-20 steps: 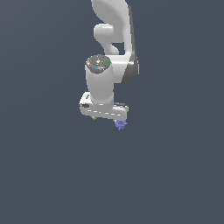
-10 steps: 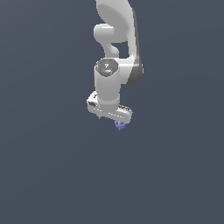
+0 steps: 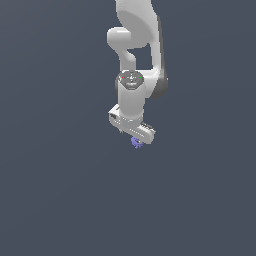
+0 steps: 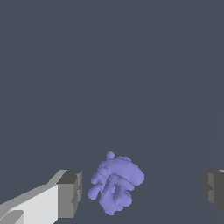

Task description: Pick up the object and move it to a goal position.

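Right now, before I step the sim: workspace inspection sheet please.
Surface: uniform dark grey, no edges or markings seen.
Job's things: violet-blue object between the fingers, nearer one finger; contact cannot be told. No goal marker seen.
Clutter: nothing seen.
Hand: hand open, pointing down over the object; second finger well apart.
Cables: nothing seen.
Surroundings: white arm only.

Knobbly violet-blue object, small, irregular, lying between the fingers

Place: a bare simulated scene, no real room.
Evidence: flat slate-grey backdrop everywhere; smooth, untextured white jointed robot arm rendered without shadows or furniture.
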Robot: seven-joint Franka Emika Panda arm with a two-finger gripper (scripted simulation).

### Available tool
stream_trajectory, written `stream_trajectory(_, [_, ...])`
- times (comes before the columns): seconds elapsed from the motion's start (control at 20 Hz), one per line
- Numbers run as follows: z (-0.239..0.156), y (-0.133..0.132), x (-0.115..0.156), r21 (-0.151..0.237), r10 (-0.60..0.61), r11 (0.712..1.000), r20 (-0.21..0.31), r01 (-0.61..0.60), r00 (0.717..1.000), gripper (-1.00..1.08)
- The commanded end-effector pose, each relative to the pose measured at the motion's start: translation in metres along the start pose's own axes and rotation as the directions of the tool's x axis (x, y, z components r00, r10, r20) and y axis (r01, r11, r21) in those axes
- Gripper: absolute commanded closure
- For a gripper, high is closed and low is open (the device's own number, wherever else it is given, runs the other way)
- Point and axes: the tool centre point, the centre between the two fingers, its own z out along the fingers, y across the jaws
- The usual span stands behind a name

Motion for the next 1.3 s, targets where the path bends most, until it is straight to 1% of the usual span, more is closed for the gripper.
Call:
stream_trajectory(0.0, [0.005,-0.003,-0.007,0.000,0.058,0.998,-0.002,-0.058,0.998,-0.92])
stream_trajectory(0.25, [0.014,-0.007,-0.020,0.001,0.171,0.985,-0.005,-0.171,0.985,-0.92])
stream_trajectory(0.65, [0.026,-0.012,-0.039,0.003,0.324,0.946,-0.010,-0.324,0.946,-0.92])
stream_trajectory(0.95, [0.031,-0.013,-0.048,0.004,0.390,0.921,-0.012,-0.390,0.921,-0.92])
stream_trajectory(1.25, [0.033,-0.014,-0.051,0.005,0.416,0.909,-0.013,-0.416,0.909,-0.92])
